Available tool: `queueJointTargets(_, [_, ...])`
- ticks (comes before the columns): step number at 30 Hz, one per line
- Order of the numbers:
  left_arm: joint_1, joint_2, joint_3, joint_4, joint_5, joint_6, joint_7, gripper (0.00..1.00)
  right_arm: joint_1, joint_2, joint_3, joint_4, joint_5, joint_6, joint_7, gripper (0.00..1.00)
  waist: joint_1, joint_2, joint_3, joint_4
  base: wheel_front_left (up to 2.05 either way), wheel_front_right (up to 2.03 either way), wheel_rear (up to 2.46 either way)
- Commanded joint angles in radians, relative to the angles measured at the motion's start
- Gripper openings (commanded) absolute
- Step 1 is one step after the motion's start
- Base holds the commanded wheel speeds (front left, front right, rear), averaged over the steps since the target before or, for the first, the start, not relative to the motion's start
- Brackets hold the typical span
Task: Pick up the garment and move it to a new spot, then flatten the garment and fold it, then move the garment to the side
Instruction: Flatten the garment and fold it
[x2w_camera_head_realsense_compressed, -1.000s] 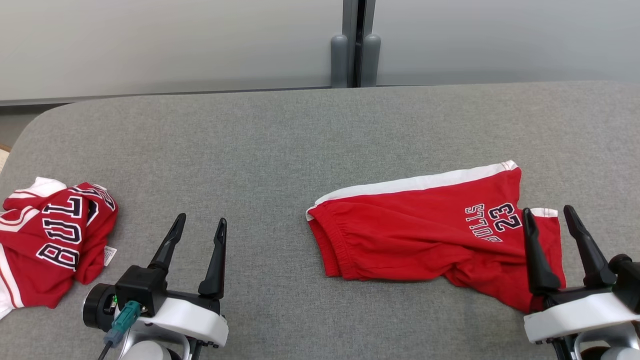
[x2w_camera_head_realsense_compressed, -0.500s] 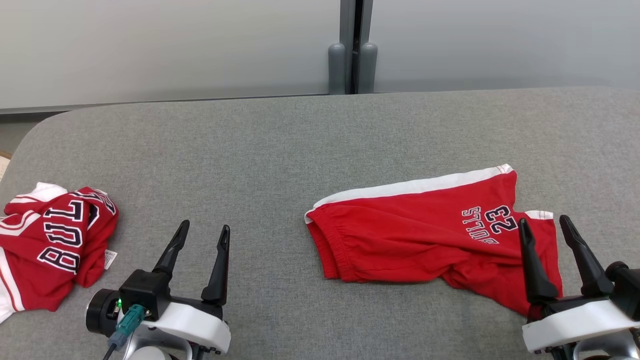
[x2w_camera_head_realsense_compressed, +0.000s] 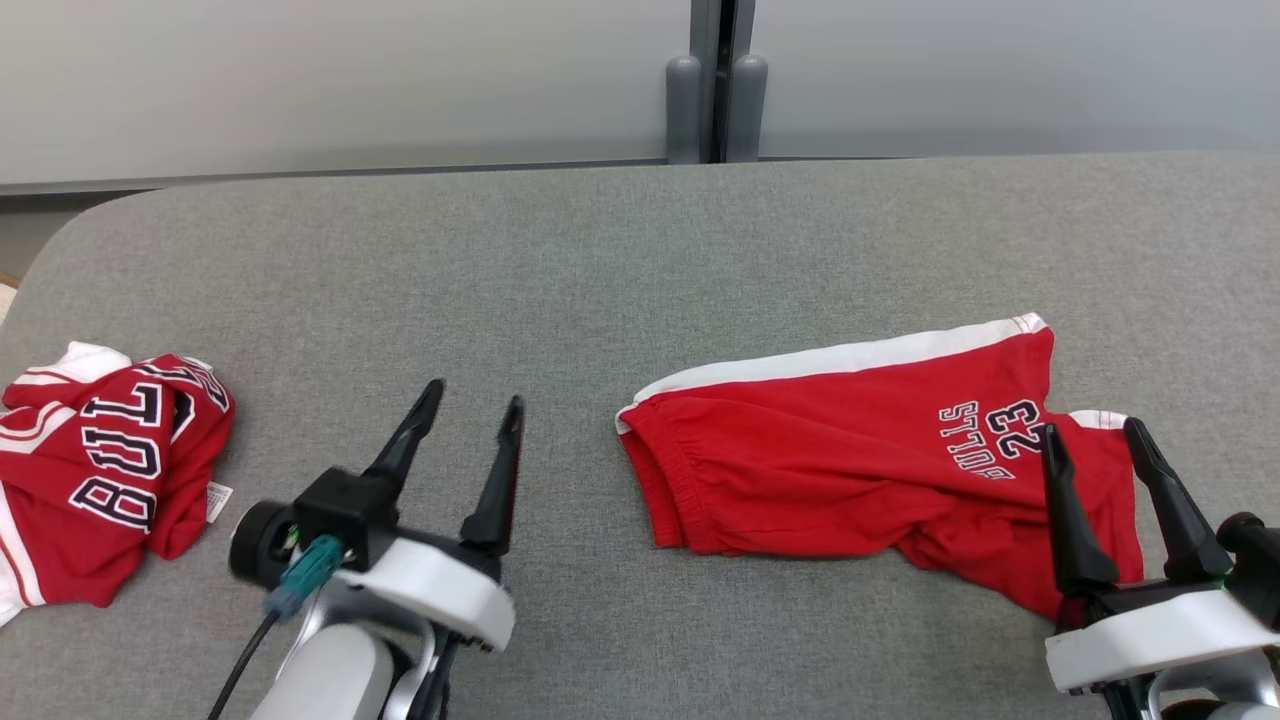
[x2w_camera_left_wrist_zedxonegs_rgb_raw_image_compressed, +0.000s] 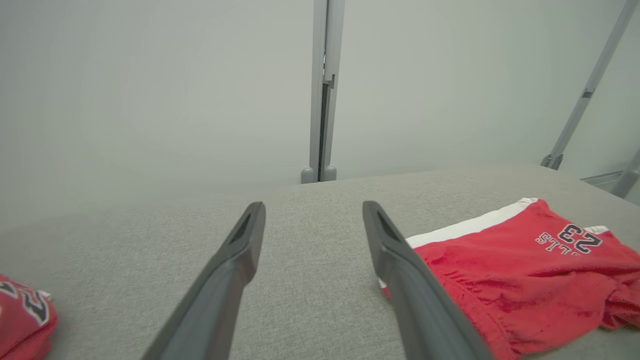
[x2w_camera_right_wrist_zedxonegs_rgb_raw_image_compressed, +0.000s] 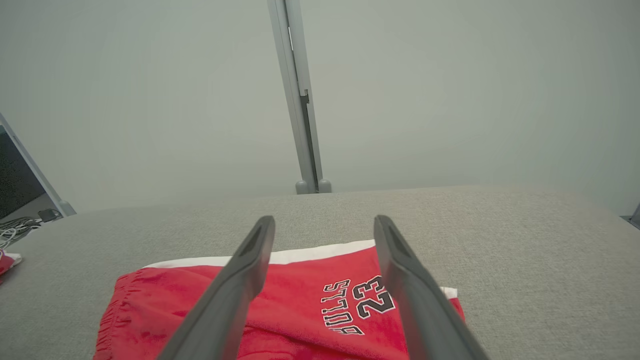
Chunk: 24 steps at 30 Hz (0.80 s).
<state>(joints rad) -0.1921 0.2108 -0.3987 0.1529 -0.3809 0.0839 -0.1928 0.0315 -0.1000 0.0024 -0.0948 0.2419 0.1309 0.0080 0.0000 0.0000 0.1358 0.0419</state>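
Red basketball shorts (x2w_camera_head_realsense_compressed: 850, 470) lie on a grey padded table (x2w_camera_head_realsense_compressed: 600, 260), doubled over lengthwise. Their waistband end sits just right of the left gripper (x2w_camera_head_realsense_compressed: 475, 394), and their hem end lies under the right gripper (x2w_camera_head_realsense_compressed: 1089, 428). The right gripper does not touch the cloth. Both grippers have their fingers spread wide and carry nothing. They bracket the shorts, probably so each can take one end. A crumpled red jersey (x2w_camera_head_realsense_compressed: 100, 470) sits well off to the left gripper's left.
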Motion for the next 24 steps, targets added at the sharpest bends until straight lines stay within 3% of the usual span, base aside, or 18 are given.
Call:
queueJointTargets(1, [-0.052, -0.012, -0.019, 0.008, -0.007, -0.021, 0.020, 1.00, -0.016, 0.003, -0.001, -0.006, 0.001, 0.000, -0.002, 1.00, 0.0000, 0.0000, 0.021, 0.003, 0.00, 0.00, 0.00])
queueJointTargets(2, [-0.052, -0.012, -0.019, 0.008, -0.007, -0.021, 0.020, 1.00, -0.016, 0.003, -0.001, -0.006, 0.001, 0.000, -0.002, 1.00, 0.0000, 0.0000, 0.021, 0.003, 0.00, 0.00, 0.00])
queueJointTargets(5, [-0.176, -0.059, -0.072, 0.082, -0.024, -0.085, 0.091, 1.00, -0.039, 0.005, 0.012, -0.003, 0.002, 0.000, -0.001, 1.00, 0.0000, 0.0000, 0.064, -0.011, 0.00, 0.00, 0.00])
queueJointTargets(10, [-0.309, -0.102, -0.113, 0.286, -0.070, -0.150, 0.204, 1.00, -0.069, 0.006, 0.029, 0.022, 0.011, 0.000, -0.011, 1.00, 0.0000, 0.0000, 0.106, -0.047, 0.00, 0.00, 0.00])
queueJointTargets(16, [-0.368, -0.120, -0.138, 0.452, -0.121, -0.188, 0.263, 1.00, -0.078, 0.008, 0.027, 0.048, 0.024, 0.000, -0.027, 1.00, 0.0000, 0.0000, 0.124, -0.064, 0.00, 0.00, 0.00])
queueJointTargets(17, [-0.377, -0.122, -0.145, 0.474, -0.129, -0.192, 0.273, 0.92, -0.081, 0.009, 0.027, 0.052, 0.025, 0.000, -0.028, 1.00, 0.0000, 0.0000, 0.127, -0.066, 0.00, 0.00, 0.00])
queueJointTargets(18, [-0.382, -0.124, -0.153, 0.494, -0.131, -0.197, 0.278, 0.73, -0.085, 0.008, 0.027, 0.056, 0.027, 0.000, -0.029, 1.00, 0.0000, 0.0000, 0.129, -0.067, 0.00, 0.00, 0.00])
queueJointTargets(19, [-0.387, -0.125, -0.159, 0.511, -0.134, -0.198, 0.281, 0.42, -0.089, 0.009, 0.027, 0.058, 0.030, 0.000, -0.030, 1.00, 0.0000, 0.0000, 0.131, -0.068, 0.00, 0.00, 0.00])
queueJointTargets(20, [-0.393, -0.125, -0.166, 0.530, -0.133, -0.201, 0.280, 0.26, -0.092, 0.009, 0.028, 0.060, 0.032, 0.000, -0.032, 1.00, 0.0000, 0.0000, 0.133, -0.070, 0.00, 0.00, 0.00])
queueJointTargets(21, [-0.398, -0.126, -0.174, 0.546, -0.133, -0.204, 0.279, 0.00, -0.093, 0.009, 0.028, 0.064, 0.032, 0.000, -0.034, 1.00, 0.0000, 0.0000, 0.135, -0.071, 0.00, 0.00, 0.00])
queueJointTargets(24, [-0.415, -0.128, -0.187, 0.576, -0.135, -0.206, 0.248, 0.00, -0.098, 0.004, 0.027, 0.069, 0.038, 0.000, -0.038, 1.00, 0.0000, 0.0000, 0.136, -0.071, 0.00, 0.00, 0.00])
